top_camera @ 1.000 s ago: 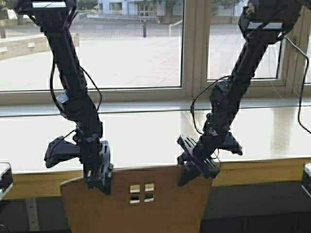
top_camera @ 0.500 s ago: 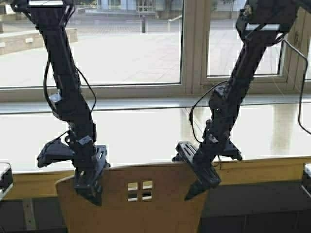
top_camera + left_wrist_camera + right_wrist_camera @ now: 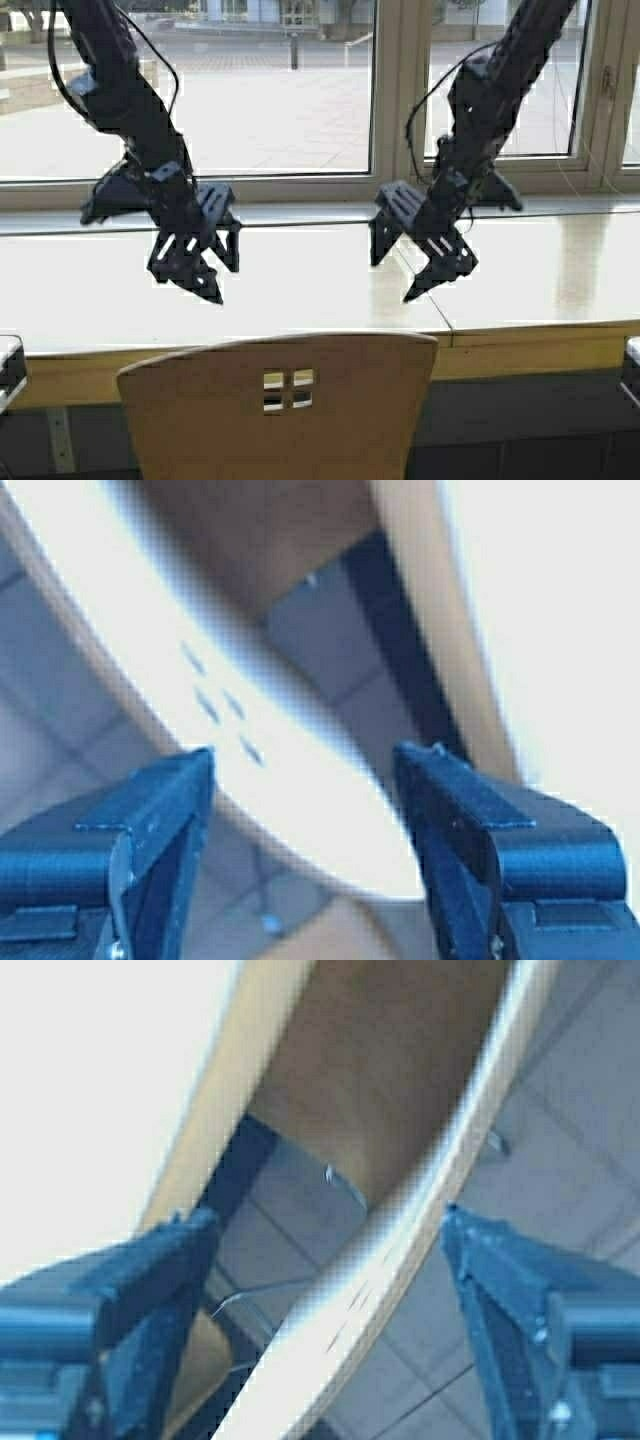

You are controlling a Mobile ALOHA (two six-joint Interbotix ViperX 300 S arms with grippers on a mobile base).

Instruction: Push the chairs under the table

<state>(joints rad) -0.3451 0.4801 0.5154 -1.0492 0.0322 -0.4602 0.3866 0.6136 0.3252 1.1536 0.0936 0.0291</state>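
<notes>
One tan plywood chair [image 3: 280, 410] stands with its curved back a gap short of the light wood front edge of the long pale table [image 3: 300, 290]; its four square cut-outs face me. My left gripper [image 3: 205, 265] hangs open and empty above the tabletop, over the chair back's left side. My right gripper [image 3: 405, 265] hangs open and empty above the tabletop, over the chair's right side. Both wrist views look down on the chair's top edge [image 3: 290, 770] [image 3: 400, 1270], well below the open fingers [image 3: 170, 810] [image 3: 500, 1280].
A window [image 3: 270, 90] and its sill [image 3: 300, 212] run behind the table. Dark robot parts [image 3: 10, 370] [image 3: 630, 370] sit at the left and right edges. A tiled floor [image 3: 570, 1090] shows below the chair.
Both grippers have lifted off the chair back's top edge and risen above the tabletop. The chair back has barely moved in view.
</notes>
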